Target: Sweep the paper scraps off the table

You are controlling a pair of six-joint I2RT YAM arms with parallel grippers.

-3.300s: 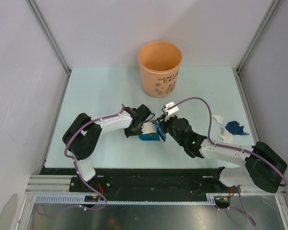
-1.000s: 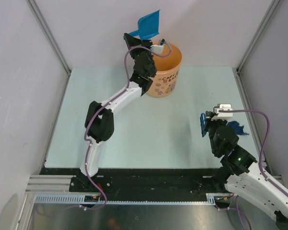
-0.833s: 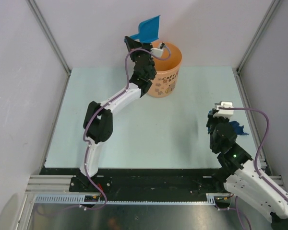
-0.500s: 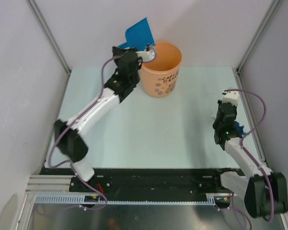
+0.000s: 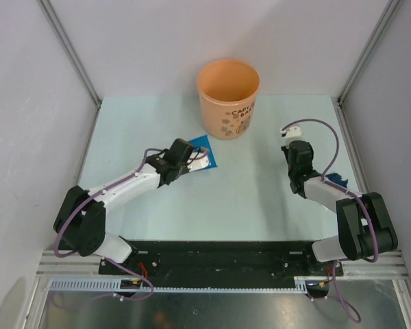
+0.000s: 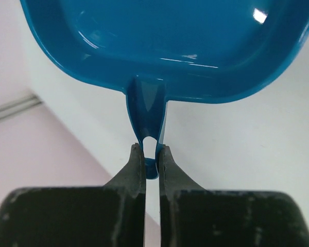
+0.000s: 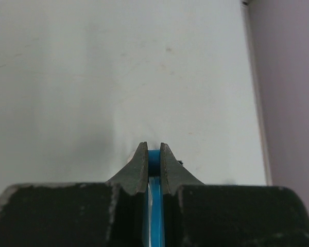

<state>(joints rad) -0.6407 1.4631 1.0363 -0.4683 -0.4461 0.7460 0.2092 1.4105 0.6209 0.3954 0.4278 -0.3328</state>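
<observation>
In the top view, an orange bucket [image 5: 228,98] is seen upright at the far side of the bench [image 5: 144,123]. A blue dustpan [image 5: 207,154] is carried near it at the tip of the left arm [image 5: 133,184], partly covered by the wrist. One blue paper scrap [image 5: 337,180] is glimpsed near the right edge, half hidden behind the right arm [image 5: 315,188].

In the left wrist view, the left fingers [image 6: 137,167] are pinched on the dustpan's handle. The pan's front is cut off by the frame.

In the right wrist view, the right fingers [image 7: 140,163] are clamped on a thin blue strip [image 7: 154,206]. Too little of it is shown to be identified.
</observation>
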